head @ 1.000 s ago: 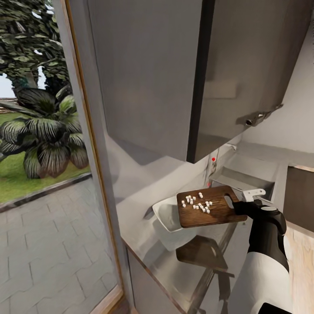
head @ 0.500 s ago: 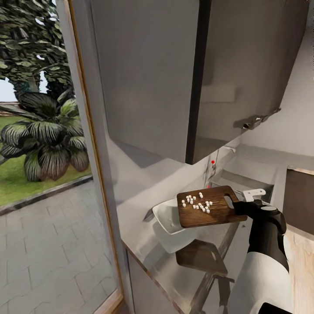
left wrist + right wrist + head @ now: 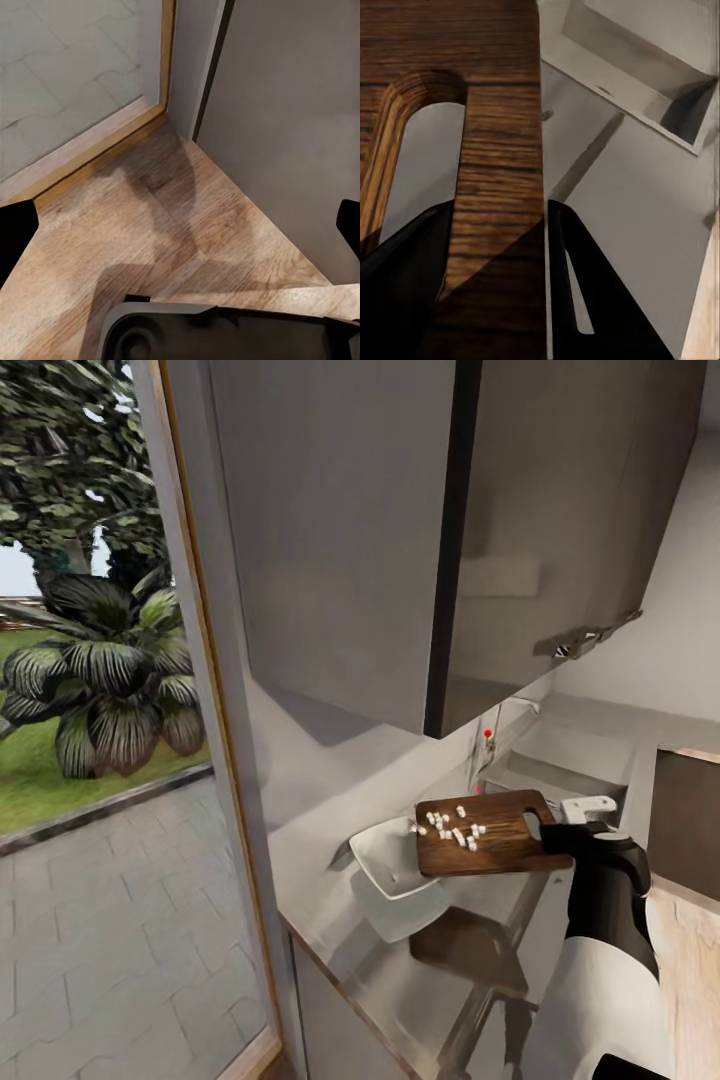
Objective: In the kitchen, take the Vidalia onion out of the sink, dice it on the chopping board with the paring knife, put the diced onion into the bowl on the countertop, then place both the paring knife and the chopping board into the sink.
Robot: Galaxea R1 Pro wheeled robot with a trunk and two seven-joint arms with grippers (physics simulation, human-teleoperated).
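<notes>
The right end effector [image 3: 552,838] is clamped on the handle end of the dark brown wooden chopping board [image 3: 487,834], holding it over the white squarish bowl [image 3: 388,857] on the grey bench [image 3: 400,950], probably so that the small white onion dice [image 3: 452,828] can slide in.

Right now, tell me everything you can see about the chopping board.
The chopping board is dark brown wood with rounded corners and a slot-shaped handle hole. The right gripper clamps its handle end and holds it in the air, roughly level, with its far end over the white bowl. Small white onion dice lie scattered on top.
</notes>
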